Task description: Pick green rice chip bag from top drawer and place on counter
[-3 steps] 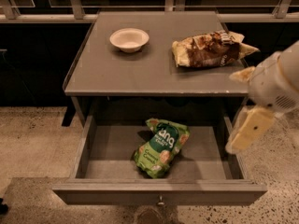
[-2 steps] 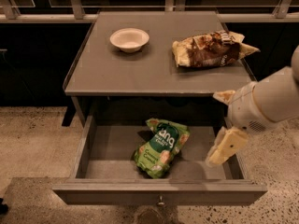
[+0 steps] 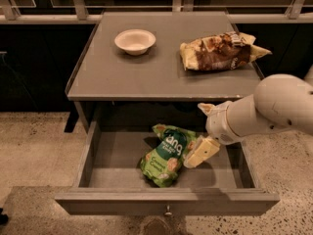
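The green rice chip bag (image 3: 166, 154) lies flat in the middle of the open top drawer (image 3: 166, 203), its label facing up. My gripper (image 3: 195, 133) comes in from the right on a white arm and hangs over the drawer at the bag's right edge. Its jaws are open and hold nothing. The lower finger (image 3: 201, 152) is at the bag's right side; I cannot tell whether it touches. The upper finger (image 3: 205, 107) is up near the front rim of the counter (image 3: 146, 77).
On the counter stand a white bowl (image 3: 135, 41) at the back left and a brown and cream chip bag (image 3: 220, 51) at the back right. A railing (image 3: 156, 17) runs behind the counter. The floor (image 3: 34, 151) is speckled stone.
My arm has moved left and down from the drawer's right edge, and the gripper is now at the green bag's right side. The bag has not moved.
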`<move>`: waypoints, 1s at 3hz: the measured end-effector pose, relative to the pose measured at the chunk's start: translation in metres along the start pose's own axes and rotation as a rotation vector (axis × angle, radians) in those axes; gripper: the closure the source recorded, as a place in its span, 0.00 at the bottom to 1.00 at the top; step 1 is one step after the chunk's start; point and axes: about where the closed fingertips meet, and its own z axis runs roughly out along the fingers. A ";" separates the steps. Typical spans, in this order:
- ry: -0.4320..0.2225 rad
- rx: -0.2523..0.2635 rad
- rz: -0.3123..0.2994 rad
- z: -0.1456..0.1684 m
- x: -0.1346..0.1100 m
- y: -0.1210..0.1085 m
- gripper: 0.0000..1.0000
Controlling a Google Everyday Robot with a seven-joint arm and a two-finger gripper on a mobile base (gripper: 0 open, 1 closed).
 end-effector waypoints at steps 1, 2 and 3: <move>-0.037 -0.008 0.015 0.046 -0.002 -0.011 0.00; -0.049 -0.029 0.040 0.084 0.001 -0.015 0.00; -0.049 -0.066 0.067 0.118 0.007 -0.012 0.00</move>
